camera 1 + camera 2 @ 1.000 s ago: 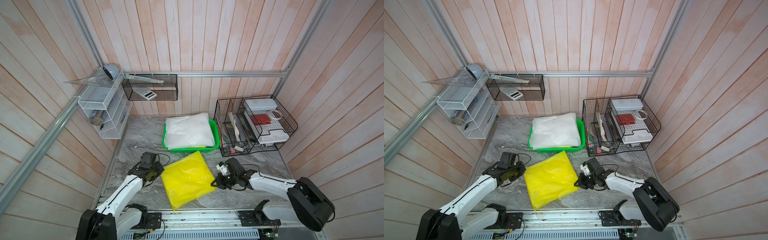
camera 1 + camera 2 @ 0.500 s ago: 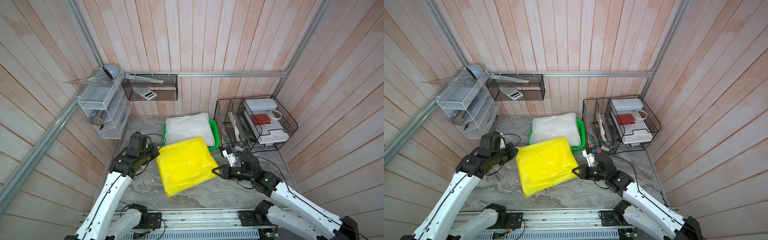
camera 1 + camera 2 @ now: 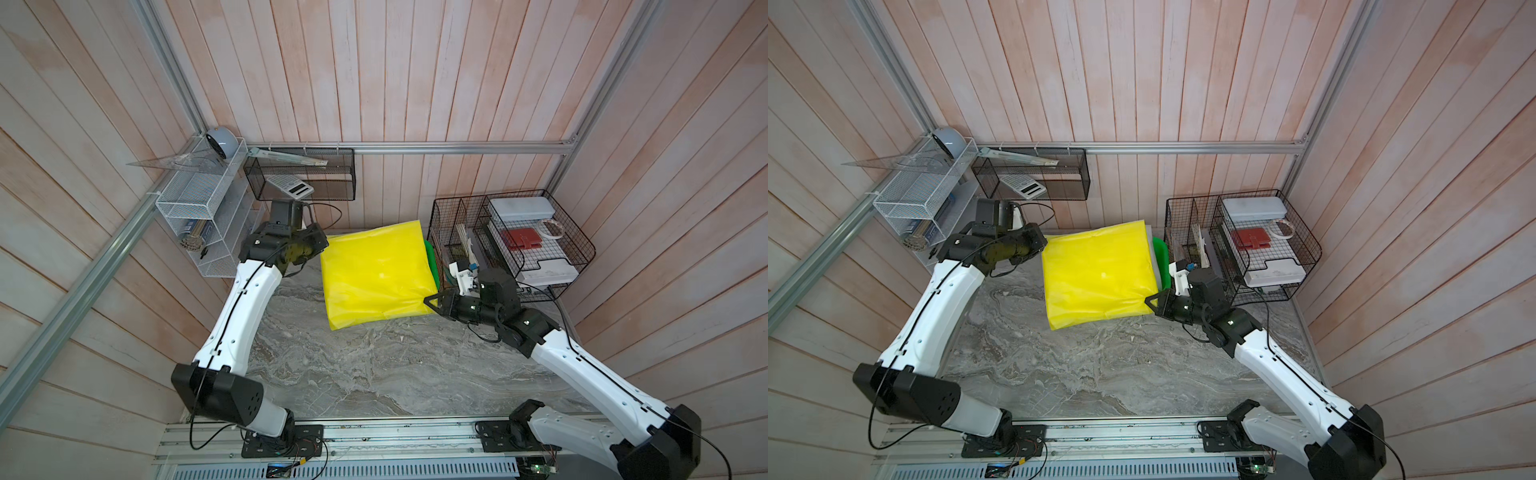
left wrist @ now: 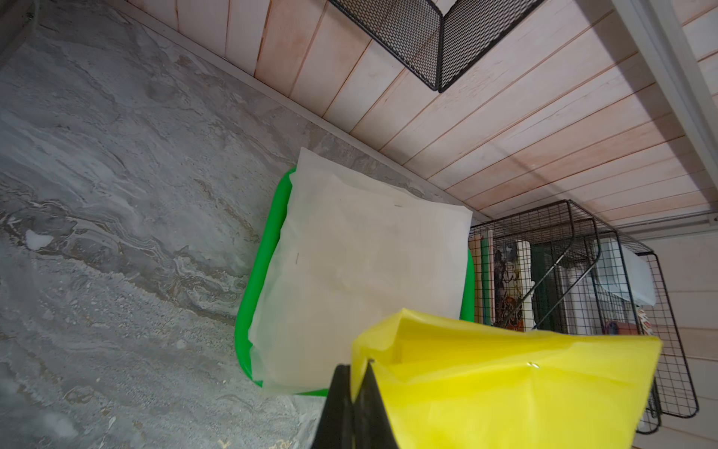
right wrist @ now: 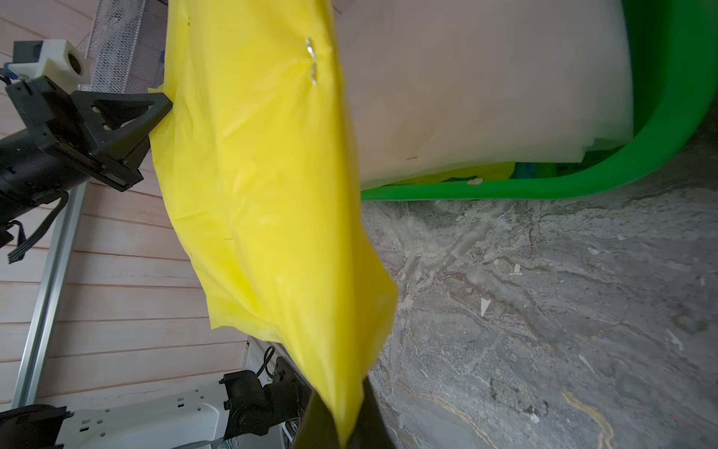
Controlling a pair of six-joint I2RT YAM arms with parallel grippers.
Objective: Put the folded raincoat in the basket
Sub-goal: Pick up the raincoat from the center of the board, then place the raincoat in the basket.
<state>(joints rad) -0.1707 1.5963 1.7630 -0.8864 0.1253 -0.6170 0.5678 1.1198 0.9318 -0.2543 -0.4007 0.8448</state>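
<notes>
Folded raincoat (image 3: 376, 270) hangs above basket (image 4: 250, 287), which holds a white folded sheet (image 4: 361, 264).

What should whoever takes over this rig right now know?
Left gripper: shut on the far left corner of the raincoat.
Right gripper: shut on its near right corner.
Raincoat: lifted off the table, stretched between the grippers, partly over the basket.
Basket: already holds a white folded sheet.
Done: pickup and carry.
Left: move fully over the basket, lower, release both grippers.
</notes>
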